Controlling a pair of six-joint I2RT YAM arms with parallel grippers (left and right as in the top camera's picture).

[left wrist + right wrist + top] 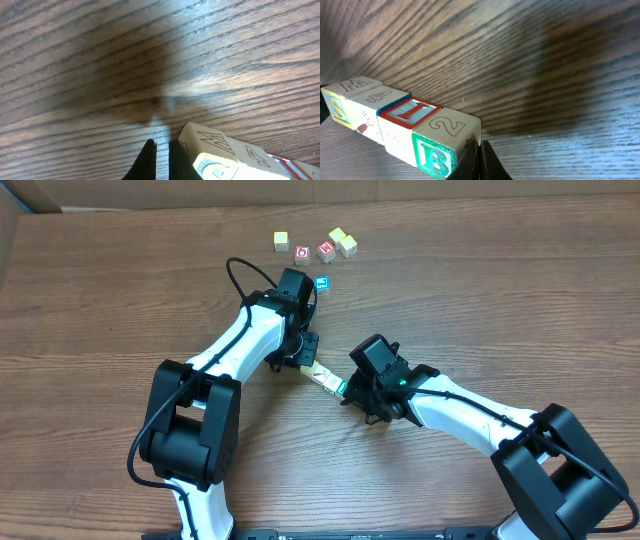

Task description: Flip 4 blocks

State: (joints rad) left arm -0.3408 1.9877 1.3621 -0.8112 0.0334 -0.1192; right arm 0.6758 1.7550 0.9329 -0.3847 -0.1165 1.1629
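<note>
Four cream alphabet blocks (323,377) lie touching in a short diagonal row between my two grippers. The right wrist view shows them end to end: an M block (351,89), a 4 block (376,102), a red-framed block (410,114) and a block with a 2 on top and a green B on its side (445,142). My right gripper (479,146) is shut, empty, its tips against the end face of the B block. My left gripper (162,144) is shut with nothing in it, one finger against the end of the M block (215,145).
Several loose cubes sit at the table's far side: a yellow one (281,241), two red-printed ones (302,252) (326,250), two more yellow ones (347,246), and a blue-printed one (322,283) just beyond the left wrist.
</note>
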